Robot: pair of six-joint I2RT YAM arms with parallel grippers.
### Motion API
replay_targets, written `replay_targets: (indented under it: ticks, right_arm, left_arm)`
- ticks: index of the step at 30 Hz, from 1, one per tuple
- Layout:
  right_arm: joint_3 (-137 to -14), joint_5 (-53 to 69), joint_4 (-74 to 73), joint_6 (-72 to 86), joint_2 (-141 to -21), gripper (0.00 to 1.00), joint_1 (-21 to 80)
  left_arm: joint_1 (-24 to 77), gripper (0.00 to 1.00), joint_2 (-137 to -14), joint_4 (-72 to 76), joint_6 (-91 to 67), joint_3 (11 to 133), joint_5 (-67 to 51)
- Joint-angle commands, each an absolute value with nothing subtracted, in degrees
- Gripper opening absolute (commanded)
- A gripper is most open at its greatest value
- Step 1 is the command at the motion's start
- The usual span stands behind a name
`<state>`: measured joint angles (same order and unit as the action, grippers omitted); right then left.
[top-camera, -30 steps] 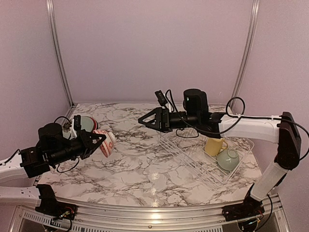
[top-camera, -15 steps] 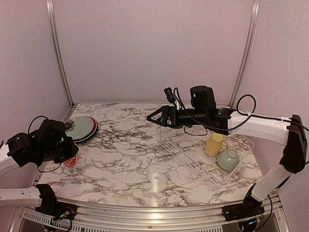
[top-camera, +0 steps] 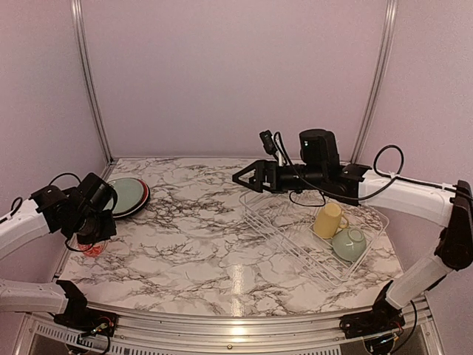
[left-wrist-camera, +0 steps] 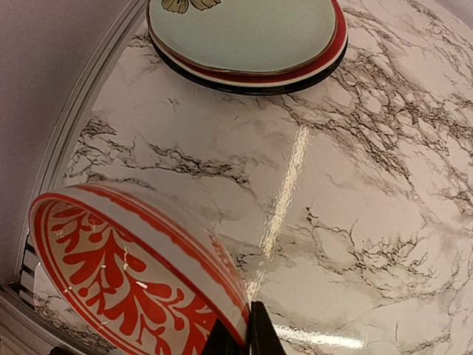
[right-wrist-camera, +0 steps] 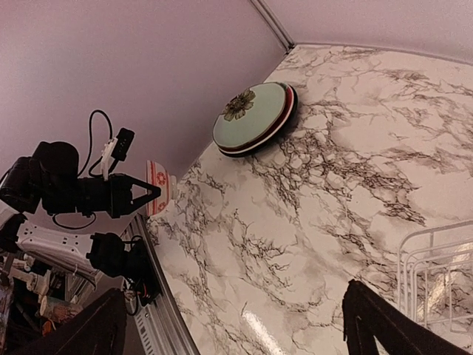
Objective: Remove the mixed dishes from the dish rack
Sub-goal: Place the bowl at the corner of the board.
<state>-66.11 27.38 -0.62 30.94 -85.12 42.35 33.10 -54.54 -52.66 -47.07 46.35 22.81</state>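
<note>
1. Top external: left gripper (top-camera: 94, 235) pinches small white-and-red patterned bowl (top-camera: 92, 248) at tabletop (top-camera: 207, 244) left edge. Yellow mug (top-camera: 329, 220) and pale green bowl (top-camera: 349, 242) sit in dish rack (top-camera: 288, 237).
2. Left wrist: patterned bowl tilted, rim clamped. Pale green plate (left-wrist-camera: 244, 33) tops stack beyond.
3. Right wrist: right gripper (right-wrist-camera: 236, 288) spread wide above tabletop.

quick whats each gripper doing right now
Left gripper: closed on the rim of the red-patterned bowl.
Right gripper: open, holding nothing.
</note>
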Motion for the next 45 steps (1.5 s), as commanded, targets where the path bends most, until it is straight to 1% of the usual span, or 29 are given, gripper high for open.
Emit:
replay_targets:
  ticks: [1, 7, 19, 32, 45]
  right_arm:
    - [-65.03, 24.97, -2.25, 29.18, -82.06, 0.98, 41.60]
    - [-65.00, 25.22, -3.04, 28.83, -81.74, 0.99, 41.31]
    - [-63.70, 24.58, -2.90, 28.57, -81.09, 0.99, 40.85]
    - [-62.89, 24.89, -2.89, 27.03, -80.92, 0.98, 39.42]
    - [-64.87, 25.60, -2.99, 25.84, -82.12, 0.99, 38.36]
  left_arm:
    - [30.93, 0.00, -58.89, -48.28, -44.88, 49.15, 24.10]
    - [26.10, 0.00, -64.40, -44.16, -43.63, 47.54, 22.99]
    - [18.80, 0.00, -69.20, -40.69, -41.69, 46.40, 24.62]
    - [15.68, 0.00, -81.77, -37.73, -36.63, 50.00, 23.58]
    - [14.50, 0.00, -87.91, -37.28, -35.07, 50.99, 22.16]
